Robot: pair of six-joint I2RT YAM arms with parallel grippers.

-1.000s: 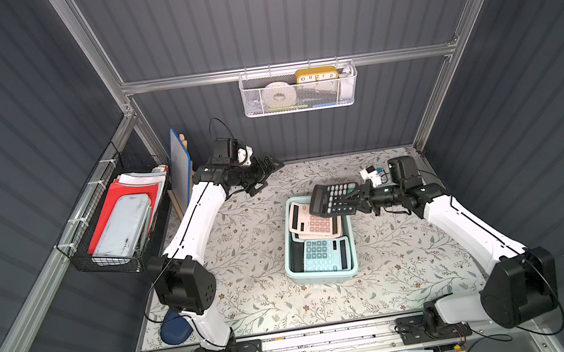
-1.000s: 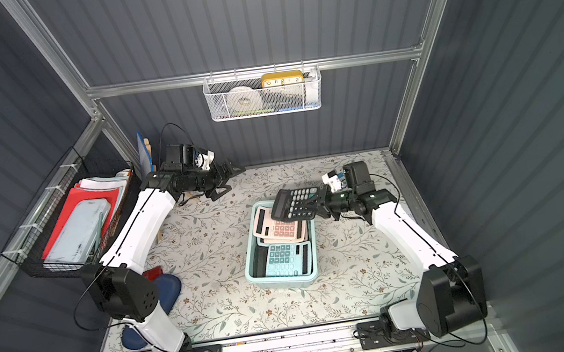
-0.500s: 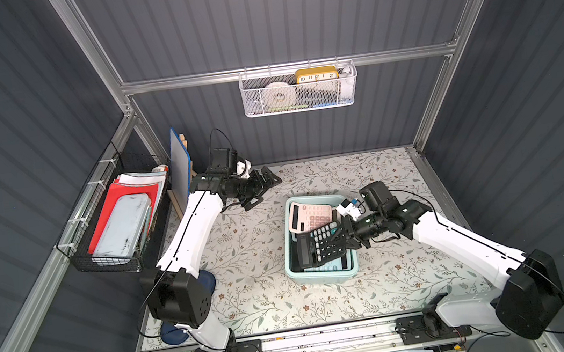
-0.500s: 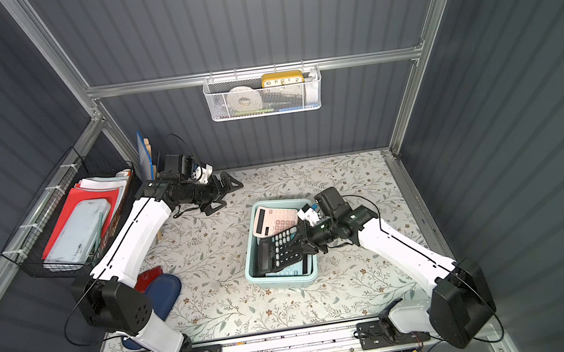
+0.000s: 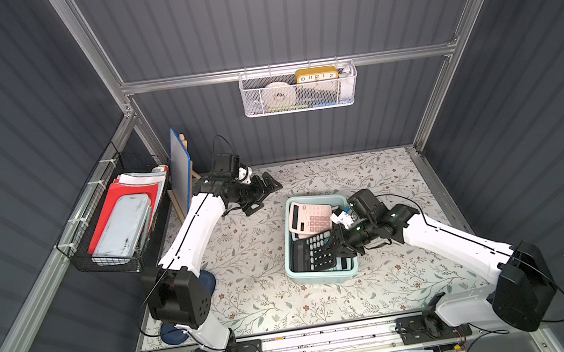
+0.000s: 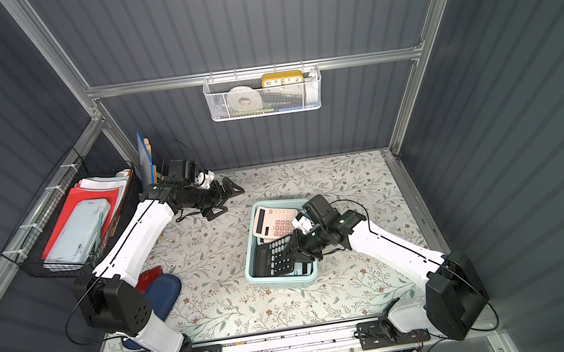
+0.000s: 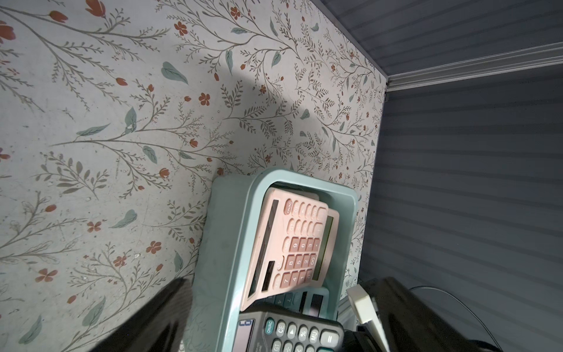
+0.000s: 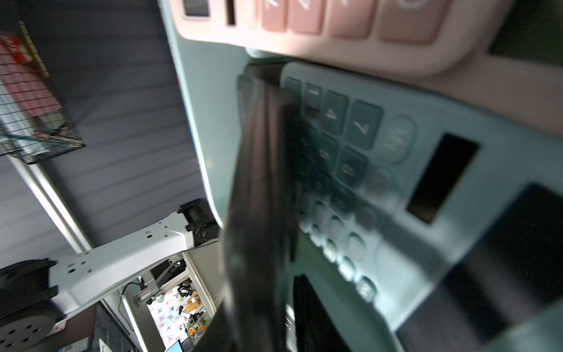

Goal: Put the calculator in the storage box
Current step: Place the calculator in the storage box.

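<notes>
The left pincer (image 5: 266,196) is noted released, idle above the table (image 5: 247,261). The calculator (image 5: 314,253) lies inside the storage box (image 5: 322,277) — the release step is in hand. The right pincer (image 5: 338,246) is set at its edge; whether it grips cannot be told. An upward withdrawal is required next.

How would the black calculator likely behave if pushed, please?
Likely stiff: the black calculator looks like a hard flat slab. Lying askew over a teal calculator inside the storage box, it may rock or slide.
</notes>
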